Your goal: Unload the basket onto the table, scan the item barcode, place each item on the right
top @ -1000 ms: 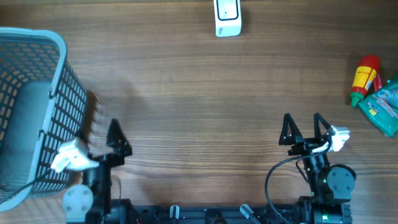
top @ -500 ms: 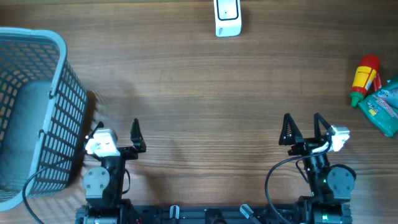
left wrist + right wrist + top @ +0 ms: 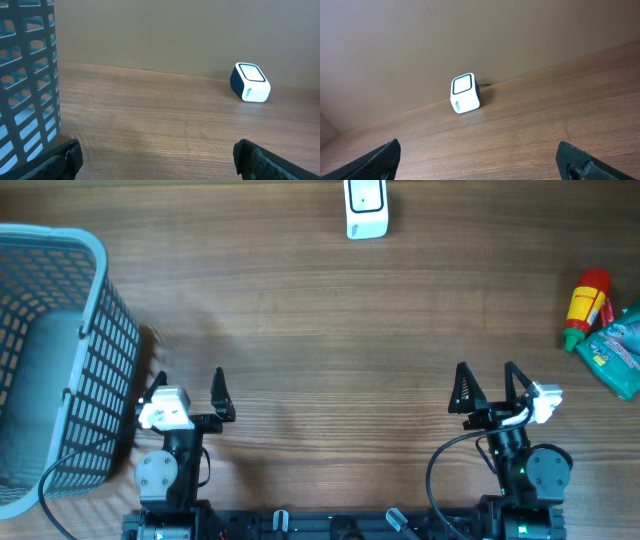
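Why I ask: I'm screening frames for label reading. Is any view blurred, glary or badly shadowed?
Overhead: sharp, evenly lit, only a soft shadow beside the basket. Left wrist: scanner crisp, left pincer dark at the bottom corners. Right wrist: horizon tilted, no glare, right pincer equally dark.

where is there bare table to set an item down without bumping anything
The widest free patch of table is the middle, bordered by the basket on the left, the scanner at the far edge and the left gripper and right gripper, both open, at the near edge. Crowded: the right edge, where the red bottle and teal packet sit close together.
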Tool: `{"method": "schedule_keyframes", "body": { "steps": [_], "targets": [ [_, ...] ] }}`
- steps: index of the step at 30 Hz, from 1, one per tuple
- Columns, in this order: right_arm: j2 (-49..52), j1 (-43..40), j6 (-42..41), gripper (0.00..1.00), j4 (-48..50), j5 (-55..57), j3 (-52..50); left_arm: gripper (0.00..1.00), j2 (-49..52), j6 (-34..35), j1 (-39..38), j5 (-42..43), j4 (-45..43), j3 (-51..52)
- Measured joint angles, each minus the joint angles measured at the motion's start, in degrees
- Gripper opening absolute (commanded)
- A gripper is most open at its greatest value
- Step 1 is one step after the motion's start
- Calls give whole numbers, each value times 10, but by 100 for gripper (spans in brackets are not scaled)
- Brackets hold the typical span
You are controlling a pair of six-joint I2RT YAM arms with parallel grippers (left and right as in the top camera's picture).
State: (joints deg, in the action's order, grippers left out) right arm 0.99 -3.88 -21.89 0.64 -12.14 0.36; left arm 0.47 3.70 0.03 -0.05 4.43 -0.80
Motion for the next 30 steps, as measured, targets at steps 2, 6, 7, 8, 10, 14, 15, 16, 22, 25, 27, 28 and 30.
{"method": "schedule_keyframes", "body": {
  "steps": [2,6,7,8,10,14,15,16,22,25,27,28,30],
  "targets": [
    [0,0,0,100,0,0,0,100,0,0,0,0,0,0],
    [0,0,0,100,0,0,0,100,0,0,0,0,0,0],
    [0,0,0,100,0,0,0,100,0,0,0,0,0,0],
    [0,0,0,100,0,0,0,100,0,0,0,0,0,0],
    [0,0,0,100,0,0,0,100,0,0,0,0,0,0],
    [0,0,3,100,0,4,0,100,0,0,0,0,0,0],
    [0,0,17,100,0,6,0,100,0,0,0,0,0,0],
    [0,0,36,100,0,6,0,100,0,0,0,0,0,0],
    [0,8,167,100,0,3,0,100,0,0,0,0,0,0],
    [0,11,216,100,0,2,0,100,0,0,0,0,0,0],
    [0,11,233,100,0,2,0,100,0,0,0,0,0,0],
    [0,11,238,100,0,2,0,100,0,0,0,0,0,0],
    [0,11,243,100,0,2,0,100,0,0,0,0,0,0]
  ]
}}
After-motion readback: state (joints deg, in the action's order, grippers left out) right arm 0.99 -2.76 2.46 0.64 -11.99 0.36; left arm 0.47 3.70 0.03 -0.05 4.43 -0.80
